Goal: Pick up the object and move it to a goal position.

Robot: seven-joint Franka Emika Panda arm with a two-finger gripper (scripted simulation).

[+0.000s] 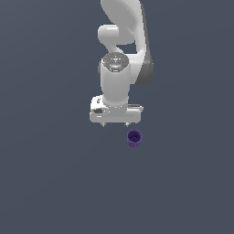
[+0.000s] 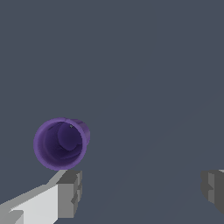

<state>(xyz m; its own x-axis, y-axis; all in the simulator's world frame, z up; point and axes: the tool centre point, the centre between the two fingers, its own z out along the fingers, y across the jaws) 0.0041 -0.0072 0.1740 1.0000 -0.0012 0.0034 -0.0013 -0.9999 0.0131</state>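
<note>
My pincer (image 2: pixel 141 189) is wide open and holds nothing. The purple cup (image 1: pixel 134 138) stands on the grey surface (image 1: pixel 50 183), just outside one finger (image 2: pixel 69 193). If I descend now, that finger may knock it over.

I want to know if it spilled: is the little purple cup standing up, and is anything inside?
The purple cup stands upright and empty: its round opening faces up, and the wrist view shows only bare purple inside.
</note>
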